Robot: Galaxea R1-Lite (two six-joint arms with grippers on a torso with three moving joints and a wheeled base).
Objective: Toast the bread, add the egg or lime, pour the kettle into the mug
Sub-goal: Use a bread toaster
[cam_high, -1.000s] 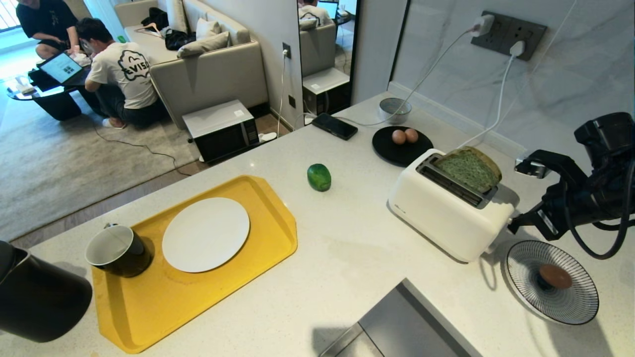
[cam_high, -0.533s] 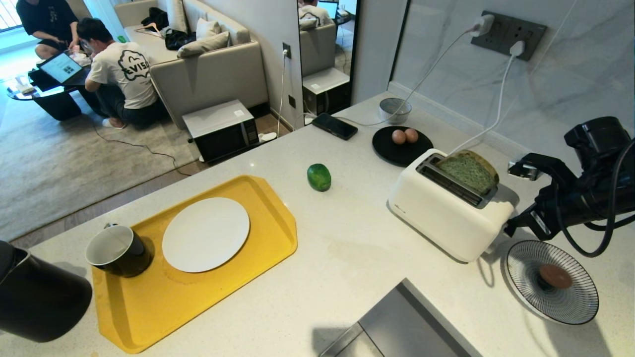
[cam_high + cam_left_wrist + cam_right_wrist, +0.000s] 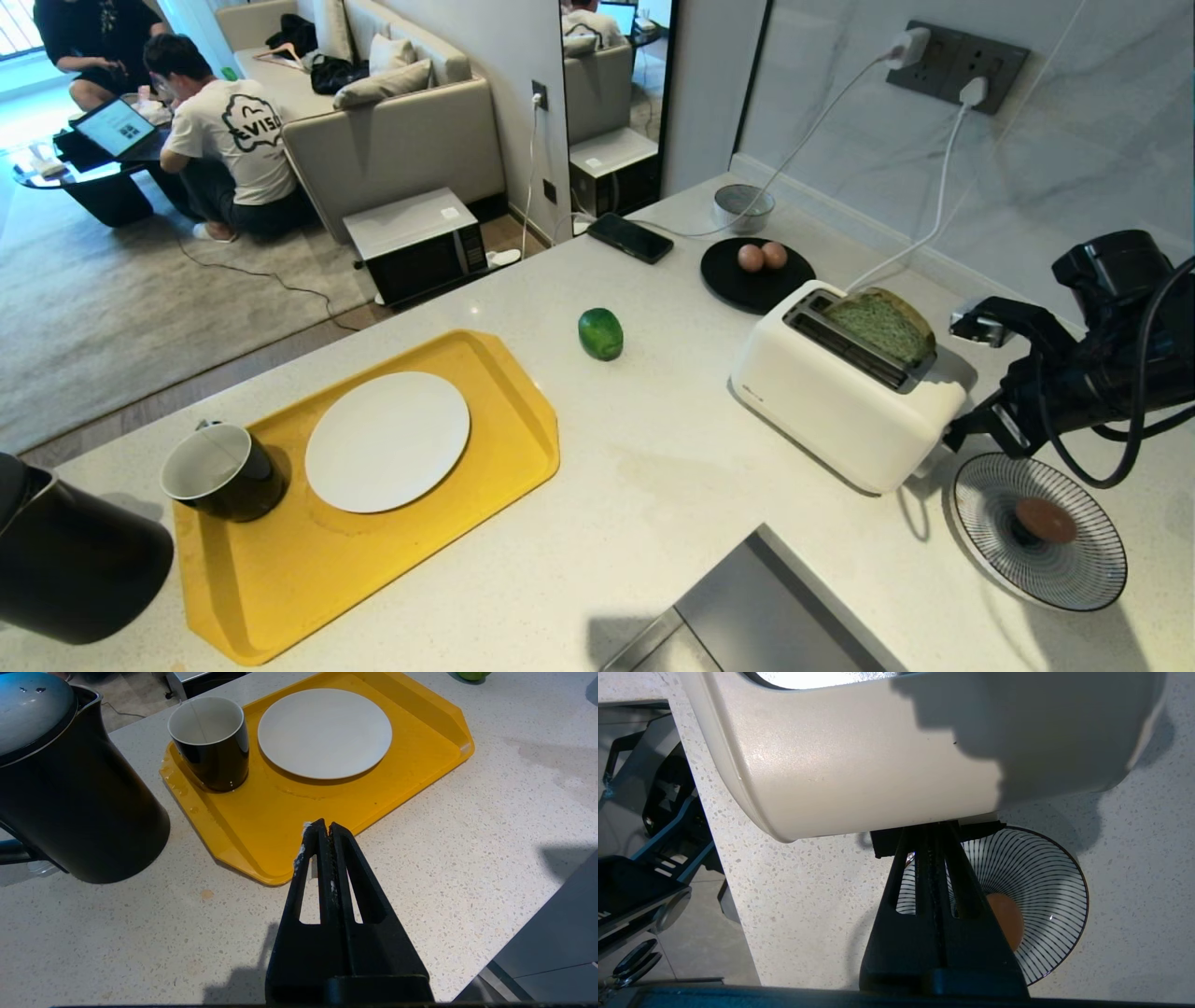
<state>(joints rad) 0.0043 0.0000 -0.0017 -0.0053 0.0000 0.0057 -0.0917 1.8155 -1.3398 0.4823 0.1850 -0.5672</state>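
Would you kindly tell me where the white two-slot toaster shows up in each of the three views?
Head view: the white two-slot toaster stands right of centre, beside the right tool.
Left wrist view: not in it.
Right wrist view: its cream side fills the upper part.
Shared landmark: the striped black-and-white bowl beside it.

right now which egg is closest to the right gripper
The egg alone in the striped bowl, just below the right gripper at the toaster's end. The other two eggs sit together on the black plate beyond the toaster.
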